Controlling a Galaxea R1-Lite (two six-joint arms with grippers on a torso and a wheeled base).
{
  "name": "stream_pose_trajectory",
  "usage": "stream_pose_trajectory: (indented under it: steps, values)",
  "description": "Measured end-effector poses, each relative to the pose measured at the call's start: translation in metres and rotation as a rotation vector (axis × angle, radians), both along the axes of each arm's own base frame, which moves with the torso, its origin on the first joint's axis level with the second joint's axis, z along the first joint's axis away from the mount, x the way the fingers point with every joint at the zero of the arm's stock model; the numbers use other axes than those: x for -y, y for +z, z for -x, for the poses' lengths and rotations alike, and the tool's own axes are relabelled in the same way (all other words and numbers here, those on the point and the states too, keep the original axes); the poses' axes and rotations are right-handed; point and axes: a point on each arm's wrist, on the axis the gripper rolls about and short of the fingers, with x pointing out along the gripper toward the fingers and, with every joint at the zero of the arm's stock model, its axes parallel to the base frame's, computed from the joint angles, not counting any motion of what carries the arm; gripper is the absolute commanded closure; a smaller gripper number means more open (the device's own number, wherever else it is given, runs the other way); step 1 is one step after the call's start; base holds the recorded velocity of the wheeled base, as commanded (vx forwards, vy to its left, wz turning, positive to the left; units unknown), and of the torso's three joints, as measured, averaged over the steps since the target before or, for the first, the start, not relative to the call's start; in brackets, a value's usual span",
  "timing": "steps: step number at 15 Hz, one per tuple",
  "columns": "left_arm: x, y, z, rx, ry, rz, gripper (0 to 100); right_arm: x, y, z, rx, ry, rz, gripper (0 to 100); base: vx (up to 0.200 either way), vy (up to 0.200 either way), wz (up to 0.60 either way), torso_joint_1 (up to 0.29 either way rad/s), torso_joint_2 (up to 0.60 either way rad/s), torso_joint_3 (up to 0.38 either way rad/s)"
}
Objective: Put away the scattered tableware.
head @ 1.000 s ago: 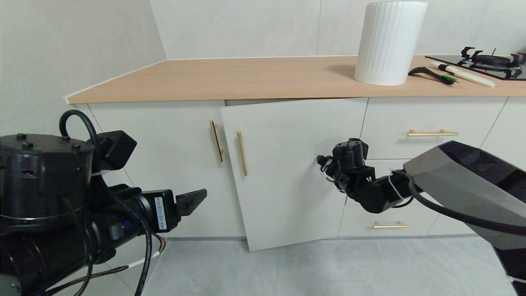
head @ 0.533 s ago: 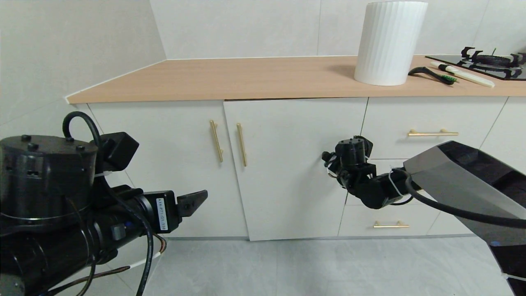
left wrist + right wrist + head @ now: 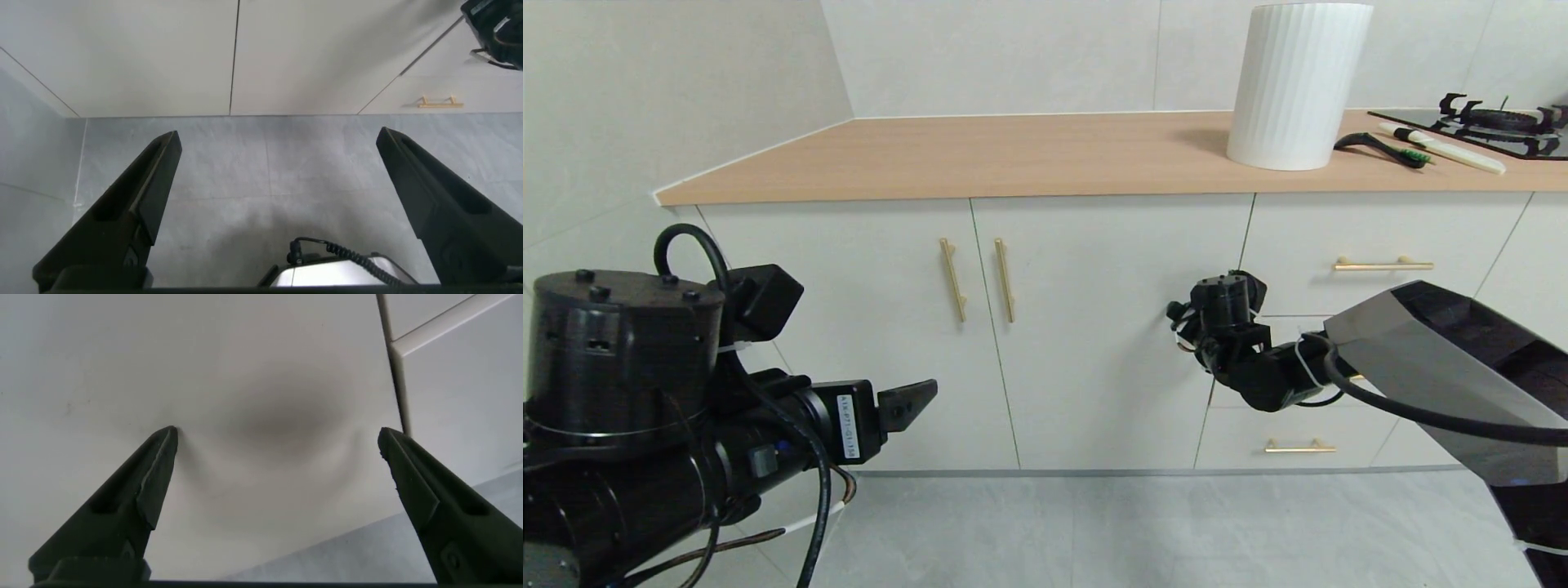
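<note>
Right gripper (image 3: 276,434) spread wide, tips at the closed cabinet door (image 3: 1094,327), probably touching. Left gripper (image 3: 278,139) wide too, above the floor (image 3: 270,188). Utensils (image 3: 1388,149) on the table by the stove, well apart from both.

The head camera stands back from the row of white cabinets (image 3: 874,327), facing it squarely and tilted slightly down. It takes in the light wood countertop (image 3: 1013,155) from its left corner to the stove, and the grey tiled floor (image 3: 1135,531) at the cabinets' foot. The left wrist camera sits low and well back, looking past the left gripper (image 3: 278,135) at that floor and the cabinets' bottom edge. With the head view it shares the lower brass drawer handle (image 3: 435,102) and the right arm's black wrist (image 3: 494,28). The right wrist camera faces the flat white cabinet door (image 3: 270,376) from very close, framed by the right gripper (image 3: 275,433); the head view shows this door whole.
</note>
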Motion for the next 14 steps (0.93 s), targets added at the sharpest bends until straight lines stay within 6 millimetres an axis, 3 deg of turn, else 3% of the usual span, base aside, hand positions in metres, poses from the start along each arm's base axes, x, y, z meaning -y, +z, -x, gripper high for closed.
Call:
stream_pose_trajectory:
  steps: [5, 8, 11, 14]
  values:
    - [0.000, 0.000, -0.001, -0.002, 0.000, -0.001, 0, 0.001, 0.002, 0.008, -0.014, 0.017, 0.003, 0, 0.000, 0.000, 0.00, 0.000, 0.00, 0.000]
    - [0.000, 0.001, 0.000, 0.008, 0.001, 0.005, 0, -0.004, 0.025, 0.029, -0.008, 0.086, -0.011, 0, 0.000, 0.000, 0.00, 0.000, 0.00, 0.000]
    - [-0.008, 0.013, 0.008, 0.060, 0.019, 0.035, 0, 0.003, 0.069, 0.066, 0.031, 0.143, 0.003, 0, 0.000, 0.000, 0.00, 0.000, 0.00, 0.000]
    - [-0.029, 0.029, 0.031, 0.143, 0.050, 0.085, 0, 0.032, 0.115, 0.130, 0.068, 0.205, 0.074, 0, 0.000, 0.000, 0.00, 0.000, 0.00, 0.000]
